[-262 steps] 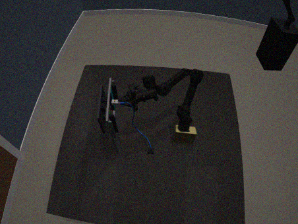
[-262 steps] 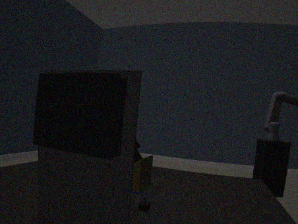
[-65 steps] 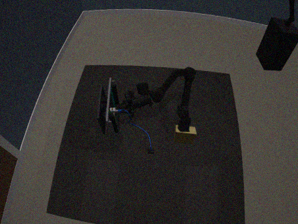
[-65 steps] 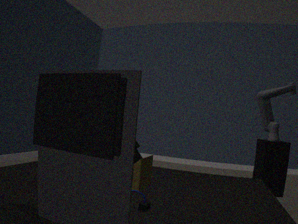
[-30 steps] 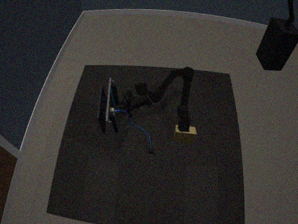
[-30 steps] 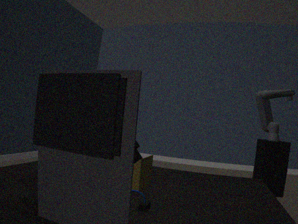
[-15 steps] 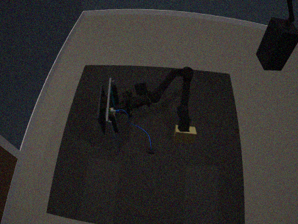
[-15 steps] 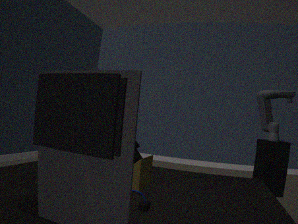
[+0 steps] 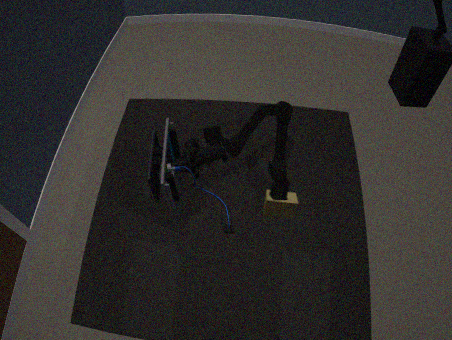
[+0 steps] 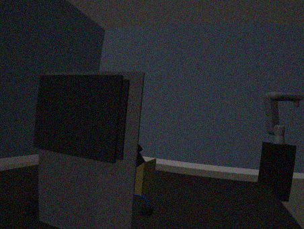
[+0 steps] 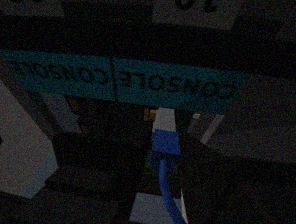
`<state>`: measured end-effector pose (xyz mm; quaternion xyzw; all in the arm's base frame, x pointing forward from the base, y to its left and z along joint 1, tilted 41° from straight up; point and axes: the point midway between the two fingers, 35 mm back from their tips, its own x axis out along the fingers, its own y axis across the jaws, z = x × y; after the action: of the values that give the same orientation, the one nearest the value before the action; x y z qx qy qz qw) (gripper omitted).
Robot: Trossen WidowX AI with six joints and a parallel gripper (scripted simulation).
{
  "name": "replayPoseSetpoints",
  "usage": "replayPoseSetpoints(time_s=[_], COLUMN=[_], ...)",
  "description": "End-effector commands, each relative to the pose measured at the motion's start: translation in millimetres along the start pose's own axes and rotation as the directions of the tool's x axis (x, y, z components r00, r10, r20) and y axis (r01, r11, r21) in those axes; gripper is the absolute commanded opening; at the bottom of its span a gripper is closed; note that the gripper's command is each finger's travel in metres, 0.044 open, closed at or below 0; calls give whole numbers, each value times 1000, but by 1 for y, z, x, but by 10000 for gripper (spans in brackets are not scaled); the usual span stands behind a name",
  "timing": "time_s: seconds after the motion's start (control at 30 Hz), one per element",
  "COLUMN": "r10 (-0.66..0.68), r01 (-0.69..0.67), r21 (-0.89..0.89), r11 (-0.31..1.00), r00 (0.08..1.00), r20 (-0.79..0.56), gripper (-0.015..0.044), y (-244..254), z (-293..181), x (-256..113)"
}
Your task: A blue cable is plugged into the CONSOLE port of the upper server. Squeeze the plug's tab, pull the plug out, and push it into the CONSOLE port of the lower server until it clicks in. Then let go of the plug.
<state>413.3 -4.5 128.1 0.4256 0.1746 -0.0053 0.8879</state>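
Pinching the plug (image 11: 166, 134), a clear tip with a blue rectangular boot, my dark two-fingered claw (image 11: 162, 129) (image 9: 181, 165) is closed on it, at the upright light-grey panel (image 9: 164, 150) (image 10: 85, 188). Item: one thin, round blue cable (image 9: 218, 198) (image 10: 142, 196) (image 11: 166, 192), leaving the boot toward the lower edge of the wrist view; seen from the top, it curves away from the panel to a small dark piece (image 9: 229, 230) (image 10: 146, 211) on the dark rectangular mat (image 9: 225, 280). Item: one teal label strip (image 11: 175, 84), printed CONSOLE twice, upside down in my wrist view, a dark line between the words; the plug's clear tip reaches the strip's edge under the right-hand word. Whether the tip sits inside a port, and which server that port belongs to, I cannot tell. Item: one dark, flat, boxy unit (image 10: 79, 116) mounted on the far side of the panel from me. Item: my own black jointed arm (image 9: 282, 135), bent from a yellow block-shaped base (image 9: 294, 202) (image 10: 148, 175) toward the panel. Lighting: dim, fine detail grainy.
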Motion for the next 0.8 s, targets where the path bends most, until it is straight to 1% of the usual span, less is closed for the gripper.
replayPoseSetpoints(time_s=[0.0, 0.77], r10=[13, 14], r01=[-13, -14], r21=[-9, -9], r11=[1000, 1000], r00=[1000, 1000], r20=[2, 1], gripper=[0, 0], y=[3, 3], z=[2, 4], x=[1, 6])
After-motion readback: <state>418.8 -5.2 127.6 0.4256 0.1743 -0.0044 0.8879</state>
